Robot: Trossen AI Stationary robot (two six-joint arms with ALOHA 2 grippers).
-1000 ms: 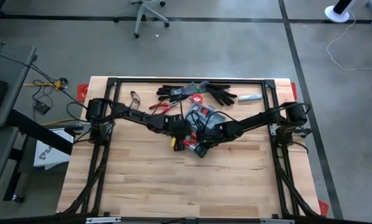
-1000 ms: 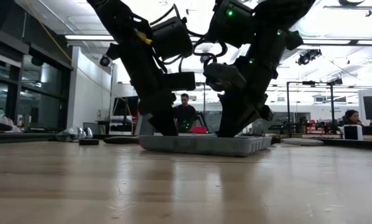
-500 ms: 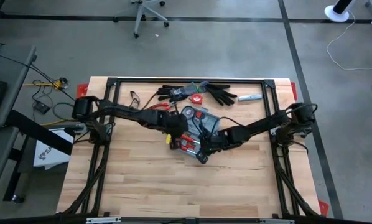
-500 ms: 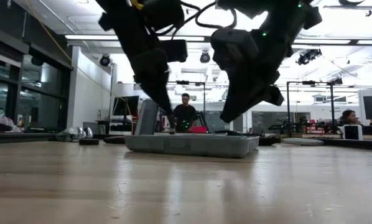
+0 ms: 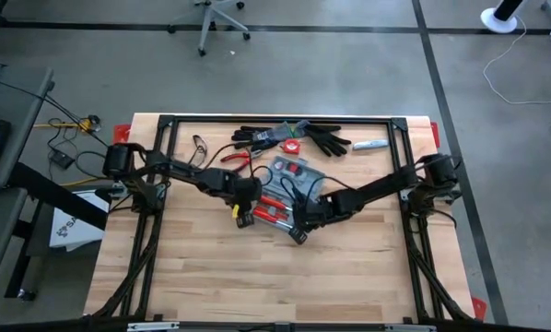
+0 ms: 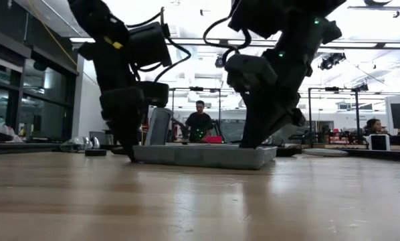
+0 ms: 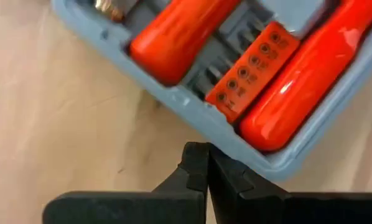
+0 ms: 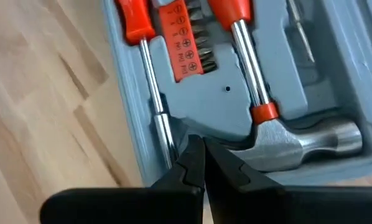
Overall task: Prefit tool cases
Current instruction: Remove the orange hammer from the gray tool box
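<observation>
Lying open near the middle of the light wooden table (image 5: pixel 211 277), the flat grey-blue plastic tool case (image 5: pixel 280 198) is showing its moulded grey interior to the camera above, and both arms are working at its edges. The left gripper (image 7: pixel 206 163) is standing at the left corner of the case, its two dark fingers pressed together with nothing between them; I judge it is bracing or nudging the rim so that the case is not sliding. The right gripper (image 8: pixel 201 154) is also pressed together, its tip resting over the near edge of the tray, just beside the silver hammer head (image 8: pixel 310 146), probably to push a tool down into its recess. Inside the case the red-handled screwdrivers (image 8: pixel 136 18) are lying in their slots, with an orange bit holder (image 8: pixel 181 40) between them. The black gloves (image 5: pixel 326 141) and other loose things are waiting at the far side of the table, apart from the case.
</observation>
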